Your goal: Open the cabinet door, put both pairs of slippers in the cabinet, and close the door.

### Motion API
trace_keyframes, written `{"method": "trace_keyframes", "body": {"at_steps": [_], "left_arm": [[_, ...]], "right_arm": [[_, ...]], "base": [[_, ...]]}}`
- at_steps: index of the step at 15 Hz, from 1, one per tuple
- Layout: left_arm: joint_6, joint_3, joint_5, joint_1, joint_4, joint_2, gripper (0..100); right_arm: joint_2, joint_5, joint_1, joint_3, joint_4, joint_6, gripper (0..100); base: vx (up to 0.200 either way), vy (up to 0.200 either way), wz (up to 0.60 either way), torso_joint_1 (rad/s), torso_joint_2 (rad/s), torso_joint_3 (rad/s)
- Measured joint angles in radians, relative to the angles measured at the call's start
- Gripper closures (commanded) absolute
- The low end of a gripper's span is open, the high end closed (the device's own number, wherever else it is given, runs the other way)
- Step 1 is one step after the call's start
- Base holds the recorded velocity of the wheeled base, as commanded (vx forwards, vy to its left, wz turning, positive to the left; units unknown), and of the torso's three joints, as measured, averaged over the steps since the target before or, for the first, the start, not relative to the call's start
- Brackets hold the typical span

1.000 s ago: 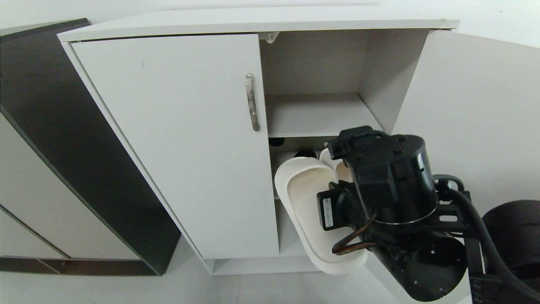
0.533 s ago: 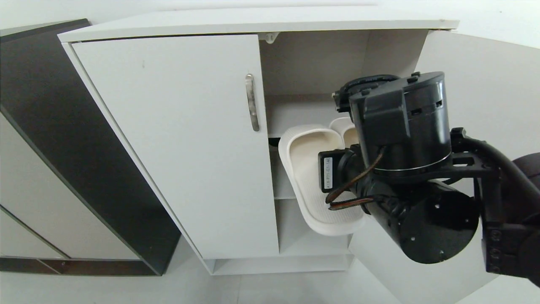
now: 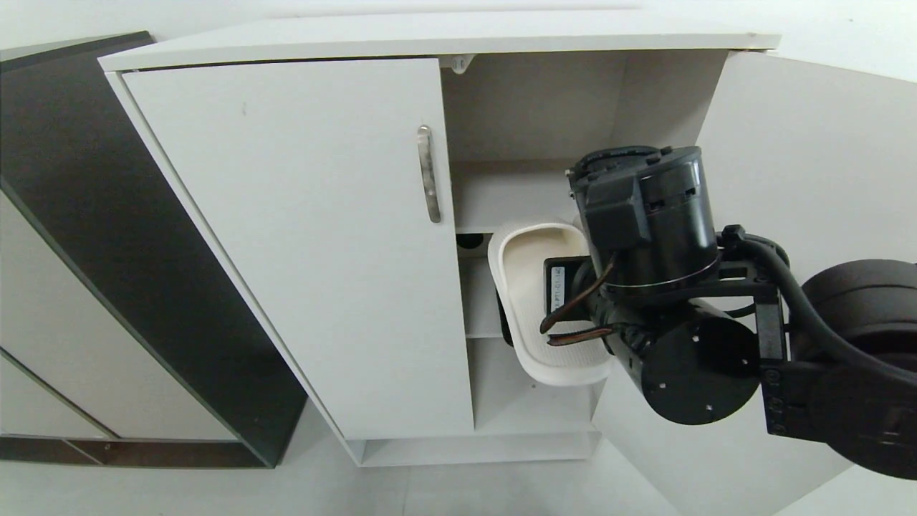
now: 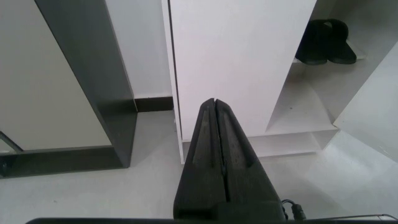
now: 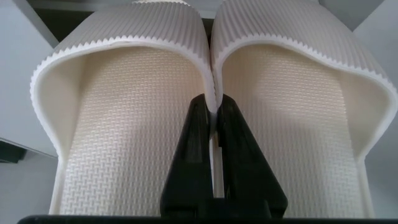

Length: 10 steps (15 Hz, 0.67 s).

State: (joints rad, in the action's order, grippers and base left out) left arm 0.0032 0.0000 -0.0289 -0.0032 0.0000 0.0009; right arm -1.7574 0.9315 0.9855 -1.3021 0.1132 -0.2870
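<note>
Head view: a white cabinet [image 3: 430,32] stands before you, its left door [image 3: 301,236] shut and its right door [image 3: 788,179] swung wide open. Your right arm holds a pair of white slippers [image 3: 534,301] at the mouth of the open half. The toes point up and into the cabinet, level with the front edge of the upper shelf [image 3: 516,201], and the heels hang lower, out in front of the compartment beneath.

In the right wrist view, the right gripper [image 5: 213,106] is clamped on the two inner rims of the white slippers, pinching the pair together side by side.

In the left wrist view, the left gripper [image 4: 214,106] has its fingers pressed together with nothing between them. It hangs above the floor [image 4: 124,186], facing the shut left door. A pair of black slippers [image 4: 326,42] sits on a shelf inside the open half, with an empty bottom compartment below it.

The door is open and the black pair looks stowed, so the step in hand is most likely placing this second pair. Next, carry the white slippers deeper in until they are over a shelf and clear of its front edge and of the black pair. Lower them, let go, and draw the arm straight back. The open door is yet to be closed.
</note>
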Motion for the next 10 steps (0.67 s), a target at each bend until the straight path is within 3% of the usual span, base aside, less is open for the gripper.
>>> {"method": "trace_keyframes", "body": {"at_steps": [5,10], "left_arm": [[0.001,0.0,-0.002,0.0,0.001,0.0,100],[0.001,0.0,-0.002,0.0,0.001,0.0,100]], "right_arm": [[-0.007,-0.002,-0.002,-0.003,0.001,-0.003,100],[-0.018,-0.005,-0.002,-0.02,0.026,0.014,100]], "base": [[0.0,0.0,0.0,0.0,0.0,0.0],[0.2,0.0,0.0,0.0,0.0,0.002]]}}
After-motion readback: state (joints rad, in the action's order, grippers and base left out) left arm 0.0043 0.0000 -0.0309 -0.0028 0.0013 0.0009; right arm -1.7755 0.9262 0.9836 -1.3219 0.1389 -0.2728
